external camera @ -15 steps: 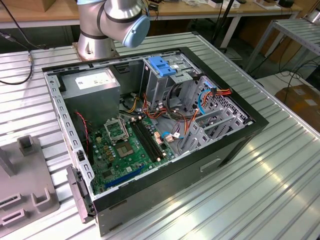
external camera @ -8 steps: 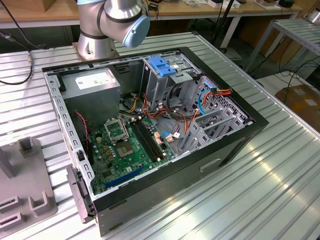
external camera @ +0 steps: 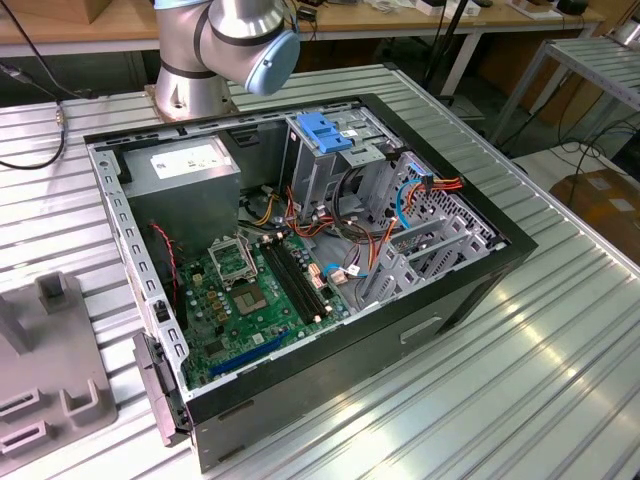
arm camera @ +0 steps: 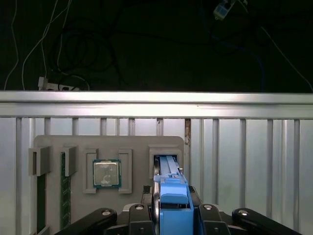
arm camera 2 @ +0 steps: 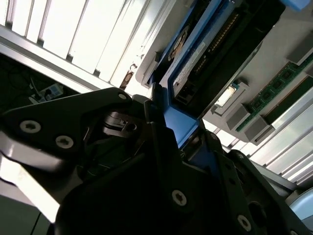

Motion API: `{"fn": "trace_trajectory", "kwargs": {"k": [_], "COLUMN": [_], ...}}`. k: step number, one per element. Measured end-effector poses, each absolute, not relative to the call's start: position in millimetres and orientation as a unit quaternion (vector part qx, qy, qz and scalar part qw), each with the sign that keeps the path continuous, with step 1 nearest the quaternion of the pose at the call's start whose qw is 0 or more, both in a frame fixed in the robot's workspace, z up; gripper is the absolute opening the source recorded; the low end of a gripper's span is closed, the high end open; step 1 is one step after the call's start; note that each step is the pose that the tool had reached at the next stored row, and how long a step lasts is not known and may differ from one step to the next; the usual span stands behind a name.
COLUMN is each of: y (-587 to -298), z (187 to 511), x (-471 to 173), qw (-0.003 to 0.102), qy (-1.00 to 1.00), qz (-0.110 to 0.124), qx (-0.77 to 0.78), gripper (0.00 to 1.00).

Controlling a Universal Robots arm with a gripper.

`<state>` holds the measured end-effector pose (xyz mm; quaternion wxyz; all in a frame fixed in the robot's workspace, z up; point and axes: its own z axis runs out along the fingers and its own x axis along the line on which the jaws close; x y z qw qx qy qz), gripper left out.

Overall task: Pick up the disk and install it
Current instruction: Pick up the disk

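A ribbed aluminium table (external camera: 560, 330) fills the workspace, with dark floor and loose cables beyond its far edge. On it lies an open black computer case (external camera: 330, 400) with its motherboard exposed. At the exterior view's left, near the front, sits a grey plastic parts tray (external camera: 50, 370). In the first wrist view I look down on that tray, which carries a square silver processor chip (arm camera: 106, 173) and green memory sticks (arm camera: 62, 188). The disk (arm camera: 171, 191), a flat grey-metal hard drive in a blue plastic frame, stands on edge at the tray's end slot, the processor lying between it and the memory sticks. My black two-finger gripper (arm camera: 171, 204) straddles it, closed against the blue frame on both sides. In the second wrist view one finger (arm camera 2: 149, 110) lies flat on the frame, the white label just past it. I cannot tell whether the disk has cleared its slot. I judge it dense, rigid and sensitive to knocks. The plastic frame edges look like the safest hold, as bare metal would slip.
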<state>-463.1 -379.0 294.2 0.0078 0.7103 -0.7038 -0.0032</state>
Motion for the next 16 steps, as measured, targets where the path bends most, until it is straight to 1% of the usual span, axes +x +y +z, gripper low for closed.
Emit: {"fn": "trace_trajectory", "kwargs": {"k": [16], "y": [-379.0], "z": [294.0], "x": [-463.1], "qw": [0.008], "qy": [-0.72], "qz": [-0.003], "qx": [0.693], "gripper": [0.37]}}
